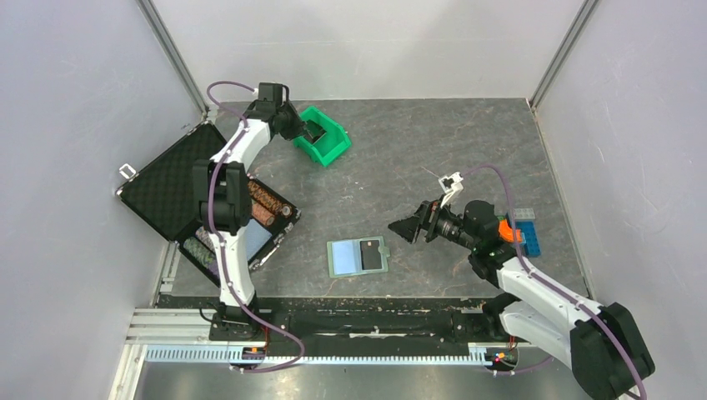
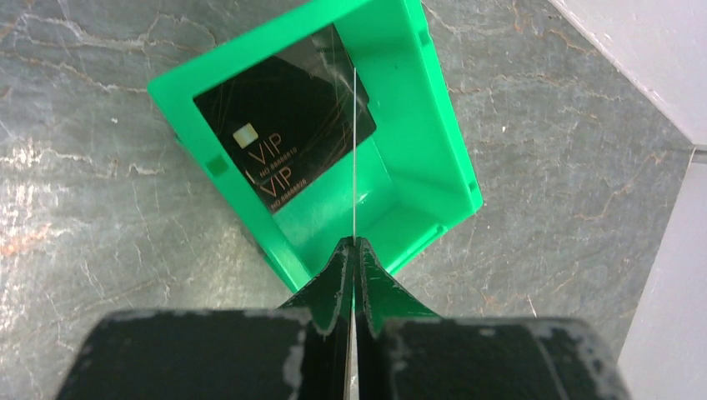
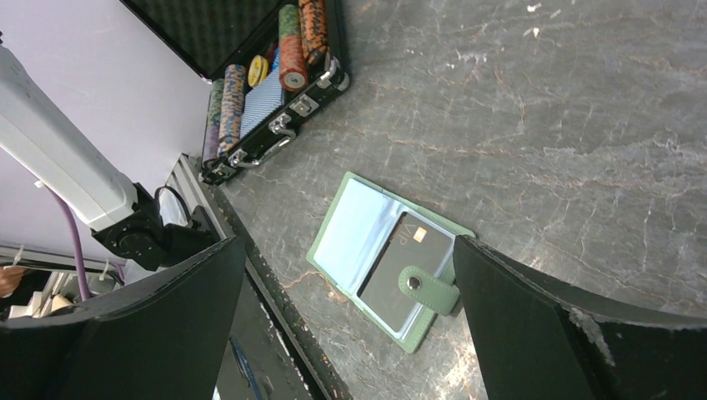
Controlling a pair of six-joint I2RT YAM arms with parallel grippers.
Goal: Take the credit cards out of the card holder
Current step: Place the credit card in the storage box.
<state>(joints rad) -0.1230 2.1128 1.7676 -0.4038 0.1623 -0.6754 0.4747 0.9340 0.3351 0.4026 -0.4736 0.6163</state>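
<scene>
The card holder [image 1: 343, 258] lies open on the table near the front middle, its light blue panel on the left. A dark credit card [image 1: 372, 255] sits in its right half under the closing tab [image 3: 429, 287]; holder [image 3: 350, 229] and card [image 3: 392, 271] also show in the right wrist view. My right gripper [image 1: 404, 229] is open and empty, hovering to the holder's right [image 3: 348, 243]. My left gripper [image 1: 313, 131] is over the green bin [image 1: 333, 152], shut on a credit card seen edge-on [image 2: 354, 150]. Two other dark credit cards lie inside the bin [image 2: 433, 108].
An open black foam-lined case [image 1: 167, 179] with rows of poker chips [image 1: 267, 204] stands at the left, also in the right wrist view [image 3: 283, 83]. Blue and orange blocks [image 1: 525, 232] lie at the right behind my right arm. Walls enclose the table.
</scene>
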